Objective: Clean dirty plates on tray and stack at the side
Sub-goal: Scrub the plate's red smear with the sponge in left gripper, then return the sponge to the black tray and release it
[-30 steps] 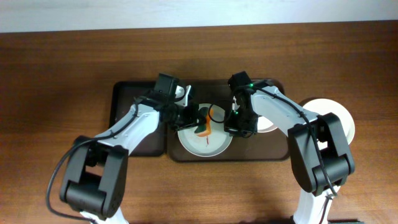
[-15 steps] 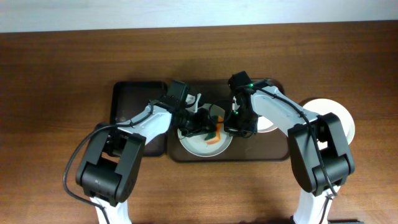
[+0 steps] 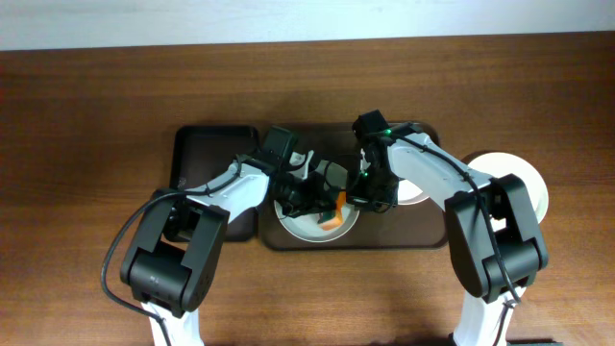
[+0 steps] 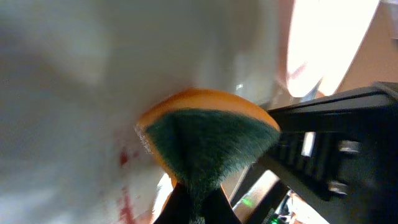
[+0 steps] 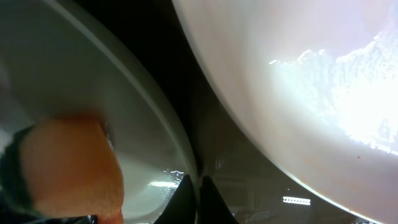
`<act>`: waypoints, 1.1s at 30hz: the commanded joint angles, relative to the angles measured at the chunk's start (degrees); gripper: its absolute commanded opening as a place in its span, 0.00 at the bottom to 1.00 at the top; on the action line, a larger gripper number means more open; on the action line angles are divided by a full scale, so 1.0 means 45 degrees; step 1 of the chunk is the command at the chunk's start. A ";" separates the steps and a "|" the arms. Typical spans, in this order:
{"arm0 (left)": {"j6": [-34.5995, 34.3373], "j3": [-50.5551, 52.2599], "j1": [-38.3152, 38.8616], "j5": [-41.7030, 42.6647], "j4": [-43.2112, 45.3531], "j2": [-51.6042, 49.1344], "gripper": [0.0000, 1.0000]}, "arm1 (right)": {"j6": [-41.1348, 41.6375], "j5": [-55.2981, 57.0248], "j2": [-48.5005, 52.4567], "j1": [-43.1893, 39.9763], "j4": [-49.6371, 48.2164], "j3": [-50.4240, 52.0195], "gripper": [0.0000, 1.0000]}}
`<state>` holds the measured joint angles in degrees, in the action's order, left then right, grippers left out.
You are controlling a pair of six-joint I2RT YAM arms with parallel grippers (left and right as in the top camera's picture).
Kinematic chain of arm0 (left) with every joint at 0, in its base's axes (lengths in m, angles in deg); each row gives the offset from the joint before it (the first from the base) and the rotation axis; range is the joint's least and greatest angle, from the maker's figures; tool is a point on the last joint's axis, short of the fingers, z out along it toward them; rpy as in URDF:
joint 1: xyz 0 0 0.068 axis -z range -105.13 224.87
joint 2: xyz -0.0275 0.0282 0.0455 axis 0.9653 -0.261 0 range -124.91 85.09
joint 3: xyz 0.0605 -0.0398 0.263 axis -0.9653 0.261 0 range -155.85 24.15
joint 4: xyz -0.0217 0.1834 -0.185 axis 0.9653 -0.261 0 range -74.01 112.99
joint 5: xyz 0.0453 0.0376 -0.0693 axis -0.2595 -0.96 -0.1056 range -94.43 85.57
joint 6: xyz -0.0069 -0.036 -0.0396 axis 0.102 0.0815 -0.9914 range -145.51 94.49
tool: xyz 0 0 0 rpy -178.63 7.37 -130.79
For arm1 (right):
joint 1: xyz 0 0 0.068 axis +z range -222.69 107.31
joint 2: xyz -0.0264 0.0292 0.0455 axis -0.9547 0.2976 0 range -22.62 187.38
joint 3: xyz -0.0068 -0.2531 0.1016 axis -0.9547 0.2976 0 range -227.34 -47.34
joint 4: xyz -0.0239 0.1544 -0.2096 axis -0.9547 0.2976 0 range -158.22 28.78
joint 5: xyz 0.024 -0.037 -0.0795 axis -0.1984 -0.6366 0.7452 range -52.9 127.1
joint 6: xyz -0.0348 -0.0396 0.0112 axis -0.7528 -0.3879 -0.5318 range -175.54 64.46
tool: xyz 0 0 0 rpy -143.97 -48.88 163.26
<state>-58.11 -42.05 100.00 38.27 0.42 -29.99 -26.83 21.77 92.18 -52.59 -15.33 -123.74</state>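
Observation:
A white plate [image 3: 300, 227] lies in the left part of the dark brown tray [image 3: 404, 238]. My left gripper [image 3: 327, 208] is shut on an orange sponge [image 3: 335, 218] with a green scrub face and presses it on that plate. In the left wrist view the sponge [image 4: 205, 140] touches the plate [image 4: 74, 87] next to a red smear [image 4: 124, 158]. My right gripper [image 3: 368, 200] is shut on the same plate's right rim [image 5: 194, 177]. A second plate [image 3: 416, 193] sits on the tray's right part, partly under the right arm. A third plate [image 3: 524, 183] rests on the table right of the tray.
A narrower dark tray [image 3: 207, 163] adjoins the big tray on the left. Both arms cross over the tray's middle, close to each other. The wooden table [image 3: 96, 115] extends to the left and front. A pale wall edge runs along the back.
My left gripper has carried the sponge to the right and forward across the left plate. The right gripper stays put on the rim.

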 commanded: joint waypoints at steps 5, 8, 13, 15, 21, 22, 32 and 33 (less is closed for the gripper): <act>0.0670 -0.0068 -0.0228 -0.3065 -0.0670 -0.0287 0.00 | 0.0010 0.0117 -0.0121 -0.0044 0.0058 0.0049 0.04; 0.1384 -0.0083 -0.0588 -0.3084 -0.0656 -0.0170 0.00 | 0.0010 0.0117 -0.0121 -0.0044 0.0063 0.0049 0.04; 0.2084 -0.0233 -0.0981 -0.3716 -0.0466 0.0724 0.00 | 0.0010 0.0117 -0.0121 -0.0044 0.0063 0.0049 0.04; 0.2336 -0.0306 -0.0981 -0.3789 -0.0476 0.1035 0.00 | 0.0010 0.0117 -0.0121 -0.0044 0.0063 0.0049 0.04; 0.3332 -0.0330 -0.1122 -0.4061 -0.1005 0.2773 0.00 | 0.0010 0.0117 -0.0121 -0.0044 0.0063 0.0049 0.04; 0.3434 -0.0330 -0.1205 -0.4527 -0.1239 0.3147 0.00 | 0.0010 0.0117 -0.0121 -0.0044 0.0063 0.0049 0.04; 0.4614 -0.0243 -0.3089 -0.9054 -0.3687 0.4551 0.00 | 0.0015 0.0121 -0.0121 -0.0044 0.0015 0.0049 0.04; 0.4624 -0.0189 -0.3211 -0.9340 -0.3813 0.4459 0.00 | 0.0015 0.0121 -0.0121 -0.0044 0.0010 0.0049 0.04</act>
<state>-39.97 -42.73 88.13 6.12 -14.72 -9.84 -26.86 21.75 92.18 -52.59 -15.33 -123.72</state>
